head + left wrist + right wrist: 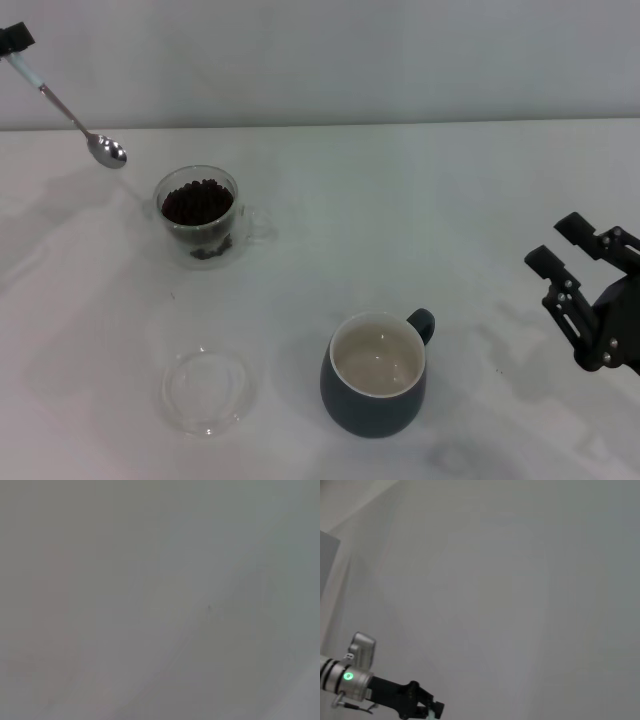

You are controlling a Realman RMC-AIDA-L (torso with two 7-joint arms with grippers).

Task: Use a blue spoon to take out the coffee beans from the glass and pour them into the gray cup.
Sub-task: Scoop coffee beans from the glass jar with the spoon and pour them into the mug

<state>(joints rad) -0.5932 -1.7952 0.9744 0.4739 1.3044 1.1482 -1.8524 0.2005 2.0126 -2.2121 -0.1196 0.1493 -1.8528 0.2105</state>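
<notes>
Your left claw (14,40) grips the blue spoon (70,115) by its handle, raised at the far left. The spoon bowl hangs above the counter (400,220), near the glass (200,215) full of coffee beans (197,201). The gray cup (375,373) stands nearer you. Your right claw (570,248) waits open at the right.

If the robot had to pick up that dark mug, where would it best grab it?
A guess: by the loop handle of the gray cup, coming from the robot's right and a little behind, since the handle juts out toward that far-right side. The open right hand hangs on that side. The cup stands upright and empty, so its rim would also do.
</notes>
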